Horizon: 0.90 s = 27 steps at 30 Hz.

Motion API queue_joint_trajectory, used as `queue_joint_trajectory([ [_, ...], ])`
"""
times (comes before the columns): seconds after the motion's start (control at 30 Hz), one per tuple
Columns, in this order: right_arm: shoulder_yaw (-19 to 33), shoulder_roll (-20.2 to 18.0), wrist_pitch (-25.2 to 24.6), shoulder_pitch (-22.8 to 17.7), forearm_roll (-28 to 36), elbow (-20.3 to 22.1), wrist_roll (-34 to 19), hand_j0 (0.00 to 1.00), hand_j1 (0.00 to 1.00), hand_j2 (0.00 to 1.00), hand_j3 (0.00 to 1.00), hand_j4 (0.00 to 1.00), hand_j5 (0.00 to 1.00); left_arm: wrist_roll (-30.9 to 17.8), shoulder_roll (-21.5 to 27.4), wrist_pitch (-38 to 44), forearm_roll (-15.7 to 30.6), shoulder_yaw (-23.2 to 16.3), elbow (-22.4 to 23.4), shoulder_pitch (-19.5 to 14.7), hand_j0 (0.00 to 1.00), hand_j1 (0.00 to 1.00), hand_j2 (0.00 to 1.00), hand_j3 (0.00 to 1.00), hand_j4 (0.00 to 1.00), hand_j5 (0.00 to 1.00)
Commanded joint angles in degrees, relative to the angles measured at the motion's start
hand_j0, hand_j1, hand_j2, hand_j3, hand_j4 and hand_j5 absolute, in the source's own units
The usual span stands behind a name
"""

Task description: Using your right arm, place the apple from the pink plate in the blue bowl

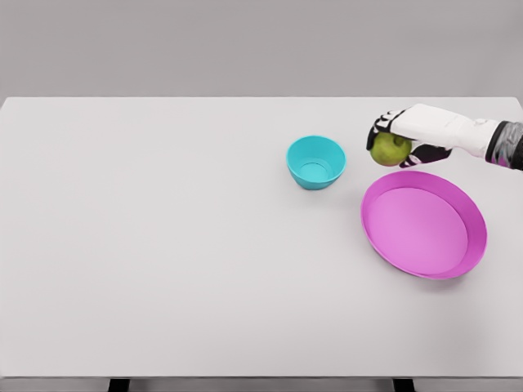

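Note:
A green apple (389, 150) hangs in the air, held from above and behind by my right hand (394, 137), whose fingers are curled around it. It sits just past the far rim of the pink plate (466, 214) and to the right of the blue bowl (316, 162), a short gap away. The plate holds nothing. The bowl stands upright and holds nothing. My right arm enters from the right edge at the upper right. No left arm shows.
The white table (163, 245) spreads wide to the left and front of the bowl. Its far edge runs just behind my hand. Two dark table legs show at the bottom edge.

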<state>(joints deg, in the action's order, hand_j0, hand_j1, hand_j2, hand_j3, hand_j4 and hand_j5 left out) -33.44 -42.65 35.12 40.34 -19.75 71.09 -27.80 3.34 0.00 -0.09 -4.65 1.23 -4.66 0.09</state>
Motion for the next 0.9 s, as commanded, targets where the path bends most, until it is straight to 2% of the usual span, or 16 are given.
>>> queue_joint_trajectory([
  [0.0, 0.0, 1.3, -0.1, 0.0, -0.3, -0.5, 0.0, 0.42, 0.42, 0.42, 0.42, 0.42, 0.42, 0.0, 0.0, 0.0, 0.0, 0.0, 0.0, 0.0, 1.0, 1.0, 1.0, 1.0, 1.0, 1.0],
  [0.37, -0.1, 6.2, -0.1, 2.9, -2.0, -1.9, 0.0, 0.43, 0.43, 0.43, 0.43, 0.43, 0.43, 0.0, 0.0, 0.0, 0.0, 0.0, 0.0, 0.1, 1.0, 1.0, 1.0, 1.0, 1.0, 1.0],
  [0.67, -4.2, 9.0, -0.1, 5.4, -2.4, -2.0, 0.0, 0.43, 0.43, 0.43, 0.43, 0.43, 0.43, 0.0, 0.0, 0.0, 0.0, 0.0, 0.0, 0.0, 1.0, 1.0, 1.0, 1.0, 1.0, 1.0],
  [0.77, -4.7, 10.2, -0.1, 6.4, -2.9, -4.1, 0.0, 0.43, 0.43, 0.43, 0.43, 0.43, 0.43, 0.0, 0.0, 0.0, 0.0, 0.0, 0.0, 0.1, 1.0, 1.0, 1.0, 1.0, 1.0, 1.0],
  [0.87, -7.1, 10.8, -0.1, 7.6, -2.9, -4.5, 0.0, 0.43, 0.43, 0.43, 0.43, 0.43, 0.43, 0.0, 0.0, 0.0, 0.0, 0.0, 0.0, 0.0, 1.0, 1.0, 1.0, 1.0, 1.0, 1.0],
])
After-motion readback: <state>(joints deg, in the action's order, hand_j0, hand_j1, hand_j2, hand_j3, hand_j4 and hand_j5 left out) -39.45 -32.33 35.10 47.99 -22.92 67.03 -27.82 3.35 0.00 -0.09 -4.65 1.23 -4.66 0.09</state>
